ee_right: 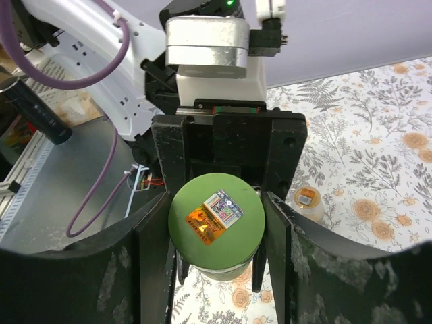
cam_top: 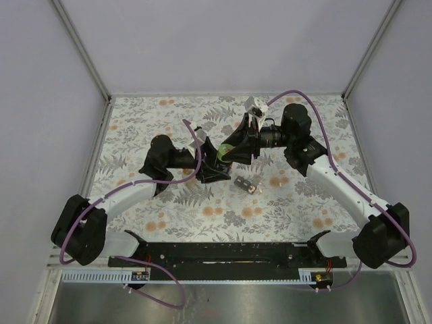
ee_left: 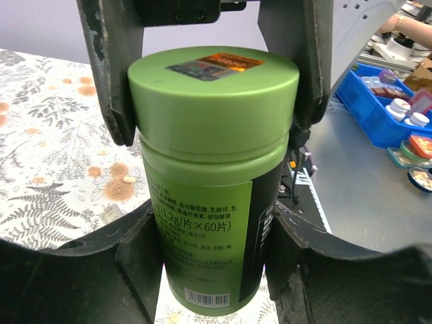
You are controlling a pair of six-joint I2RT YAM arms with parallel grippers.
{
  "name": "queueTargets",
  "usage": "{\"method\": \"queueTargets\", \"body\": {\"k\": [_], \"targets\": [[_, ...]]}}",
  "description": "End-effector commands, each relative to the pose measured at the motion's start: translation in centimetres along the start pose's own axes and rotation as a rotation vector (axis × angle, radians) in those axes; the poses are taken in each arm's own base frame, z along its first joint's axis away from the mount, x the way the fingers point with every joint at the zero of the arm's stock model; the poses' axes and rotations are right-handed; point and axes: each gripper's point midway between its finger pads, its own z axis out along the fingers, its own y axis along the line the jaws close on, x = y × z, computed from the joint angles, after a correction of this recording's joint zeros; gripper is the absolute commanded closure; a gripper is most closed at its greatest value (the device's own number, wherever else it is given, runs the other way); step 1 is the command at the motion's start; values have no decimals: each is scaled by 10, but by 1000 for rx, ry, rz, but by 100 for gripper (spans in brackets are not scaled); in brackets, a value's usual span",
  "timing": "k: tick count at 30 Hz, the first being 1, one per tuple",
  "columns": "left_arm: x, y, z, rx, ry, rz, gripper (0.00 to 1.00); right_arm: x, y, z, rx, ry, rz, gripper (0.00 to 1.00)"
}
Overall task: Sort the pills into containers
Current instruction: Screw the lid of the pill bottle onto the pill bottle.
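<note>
Over the middle of the floral table, the left gripper clamps the smooth cylindrical body of a green pill bottle, contents hidden; the right gripper squeezes its round, foil-stickered cap.

The green bottle label reads "1.2g/片×60片".

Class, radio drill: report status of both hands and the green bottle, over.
Status: left hand clamped on green bottle; right hand gripping the lid, not yet off. One small jar on table, apart; nothing blocking.
</note>
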Motion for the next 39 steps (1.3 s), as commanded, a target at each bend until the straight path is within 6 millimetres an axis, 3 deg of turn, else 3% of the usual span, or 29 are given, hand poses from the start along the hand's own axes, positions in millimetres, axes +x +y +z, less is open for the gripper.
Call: {"method": "queueTargets", "body": {"k": [1,9,19,27,28,30,34,37,39], "targets": [[-15,10,-1,-87,-31,106,100,-16,-15,4,82,-39,-28,50],[-26,45,-11,-311,-59,162,100,-5,-38,9,207,-27,46,59],[-36,90,-26,-588,-72,196,100,11,-83,12,447,0,176,64],[-29,110,-35,-762,-29,241,100,16,-97,11,573,27,288,62],[-28,114,-39,-789,-26,236,100,18,-97,13,581,33,290,57],[-27,118,-42,-815,-9,261,100,21,-95,15,579,43,283,37],[-27,113,-39,-779,-10,269,100,19,-89,13,557,47,230,16],[-23,99,-28,-669,-20,256,100,13,-80,9,523,49,152,1],[-18,92,-23,-601,-12,256,100,10,-76,5,518,45,114,1]]}}
